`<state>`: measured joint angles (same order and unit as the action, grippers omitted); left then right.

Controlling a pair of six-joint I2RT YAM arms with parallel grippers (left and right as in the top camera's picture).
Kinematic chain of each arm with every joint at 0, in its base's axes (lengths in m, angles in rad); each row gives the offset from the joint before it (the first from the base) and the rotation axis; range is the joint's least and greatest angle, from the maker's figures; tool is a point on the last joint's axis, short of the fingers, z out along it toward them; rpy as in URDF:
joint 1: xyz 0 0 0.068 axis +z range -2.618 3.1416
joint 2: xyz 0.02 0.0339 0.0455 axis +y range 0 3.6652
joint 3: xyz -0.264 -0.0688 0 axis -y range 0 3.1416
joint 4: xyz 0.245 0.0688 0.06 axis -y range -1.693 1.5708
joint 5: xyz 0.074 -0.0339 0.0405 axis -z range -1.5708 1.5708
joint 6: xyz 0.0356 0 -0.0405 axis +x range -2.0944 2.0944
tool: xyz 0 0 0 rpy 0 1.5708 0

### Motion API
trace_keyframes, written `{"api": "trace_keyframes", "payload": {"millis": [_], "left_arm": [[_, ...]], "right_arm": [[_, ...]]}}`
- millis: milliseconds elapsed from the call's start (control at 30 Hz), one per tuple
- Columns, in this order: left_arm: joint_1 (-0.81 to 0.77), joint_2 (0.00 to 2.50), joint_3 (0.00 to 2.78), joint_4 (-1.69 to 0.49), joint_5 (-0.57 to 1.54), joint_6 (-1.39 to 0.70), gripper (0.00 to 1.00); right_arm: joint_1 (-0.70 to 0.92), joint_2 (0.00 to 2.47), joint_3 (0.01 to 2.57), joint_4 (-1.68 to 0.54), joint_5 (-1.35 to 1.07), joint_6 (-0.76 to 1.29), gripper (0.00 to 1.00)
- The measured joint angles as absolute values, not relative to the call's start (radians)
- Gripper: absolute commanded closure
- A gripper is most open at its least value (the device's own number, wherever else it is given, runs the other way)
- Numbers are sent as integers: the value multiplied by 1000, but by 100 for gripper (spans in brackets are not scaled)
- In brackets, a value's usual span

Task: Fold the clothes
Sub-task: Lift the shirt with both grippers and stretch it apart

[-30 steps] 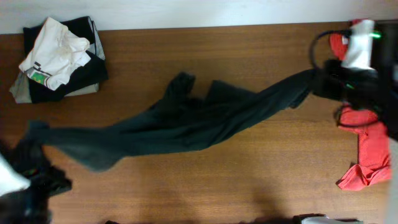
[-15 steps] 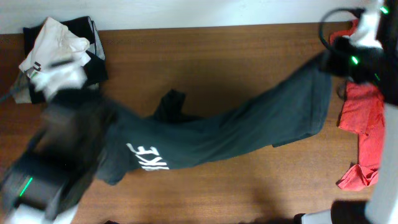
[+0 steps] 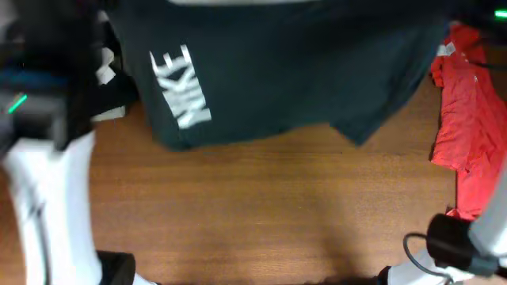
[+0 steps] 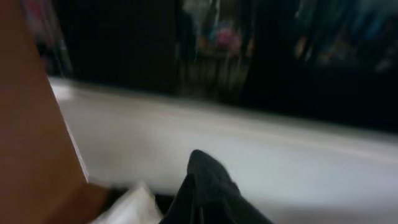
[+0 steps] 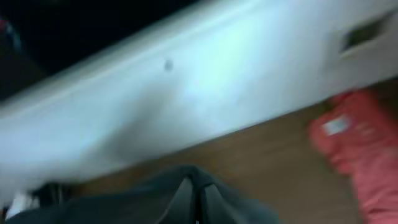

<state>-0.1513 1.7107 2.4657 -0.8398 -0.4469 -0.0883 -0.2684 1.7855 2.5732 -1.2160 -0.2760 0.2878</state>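
The black T-shirt with white block letters hangs spread wide, held high above the table between both arms. Its top edge is cut off by the frame. In the left wrist view a bunched corner of black cloth rises from my left gripper; the fingers are hidden under it. In the right wrist view my right gripper is shut on a fold of the dark shirt. The red-orange T-shirt lies crumpled at the table's right edge and also shows in the right wrist view.
The brown wooden table shows below the hanging shirt. A pile of folded clothes at the back left is mostly hidden behind my left arm. A white cloth of that pile shows in the left wrist view.
Both arms have lifted the black shirt higher and pulled it taut. It went from a stretched rope in the air to a spread sheet near the camera, letters showing.
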Motion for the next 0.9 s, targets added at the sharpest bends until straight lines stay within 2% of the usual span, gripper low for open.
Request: {"api": "trace_keyframes", "payload": {"millis": [67,200,300,467,567,667,767,900], "left_arm": [[-130,1660,2600,-896,-408,-67,99],[-87,1607,2638,-1073,-358,-48,99],[-43,1678,2536,-1240,-336,-75,99],[25,1953,2239,-1304,-232,-165,99],[23,1967,2204,-1362,-208,-178,99],[8,1865,2210,-1422,-204,-196,99],[-48,1632,2231,-1490,-197,-214,99],[-101,1437,2254,-1528,-123,-218,99]], "right_arm": [[-323,1733,2635,-1253,-283,284,96],[-339,1674,2665,-1393,-306,260,96],[-339,1715,2598,-1502,-309,255,96],[-344,1807,2365,-1544,-309,253,96],[-372,1802,2351,-1560,-309,253,96],[-382,1749,2351,-1575,-309,251,96],[-382,1607,2352,-1624,-309,222,96],[-382,1537,2366,-1693,-309,205,96]]}}
